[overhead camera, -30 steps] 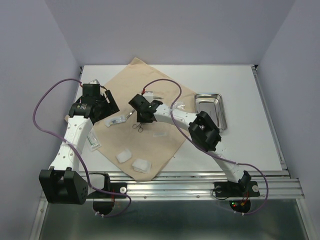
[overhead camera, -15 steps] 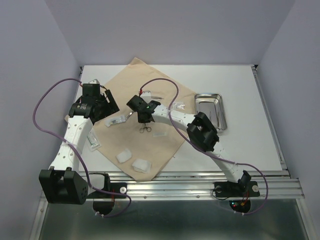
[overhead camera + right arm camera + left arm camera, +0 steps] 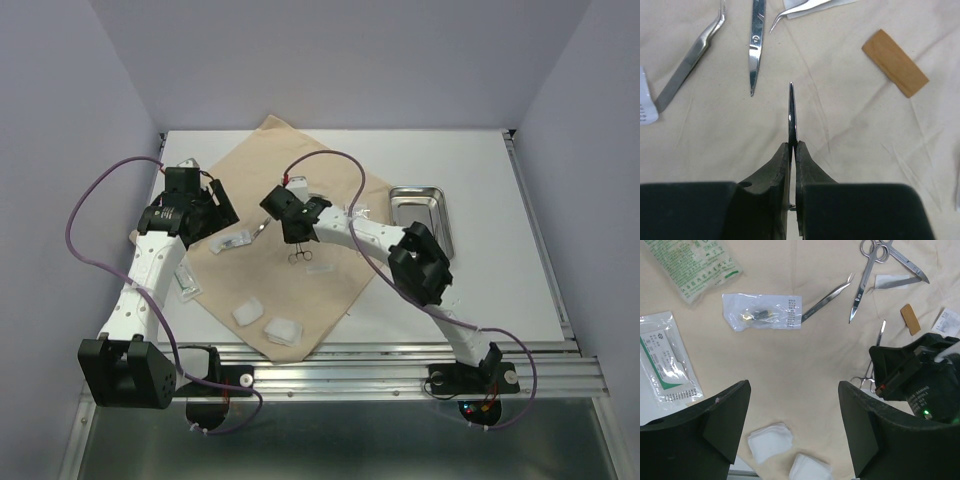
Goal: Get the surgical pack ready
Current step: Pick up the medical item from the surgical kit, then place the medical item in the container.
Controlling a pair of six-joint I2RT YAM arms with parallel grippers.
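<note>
The white tabletop (image 3: 520,290) carries everything. A big beige cloth (image 3: 320,290) lies on its left and middle part, turned like a diamond, with one corner at the far edge. I think it is spread flat so the small things can sit on it and later be wrapped up.

A steel tray (image 3: 418,189) sits on the bare tabletop near the right edge, just beside the right corner of the cloth. The part that shows has thin steel tools in it. I think it waits there for the other steel tools.

The left gripper (image 3: 795,425) hangs over the left part of the cloth. Its fingers are wide apart with nothing between them, so it looks ready and out of the way.

The right gripper (image 3: 793,147) is over the middle of the cloth. Its fingers are pressed together on thin forceps (image 3: 791,110), whose tip pokes out in front. I cannot tell if the forceps are off the cloth.

Scissors (image 3: 866,280) and bent tweezers (image 3: 827,301) lie on the cloth, some of them touching, so not each is easy to pick. White gauze pads (image 3: 771,441) sit near the cloth's near corner. A small brown strip (image 3: 895,62) lies just beside the forceps tip.
</note>
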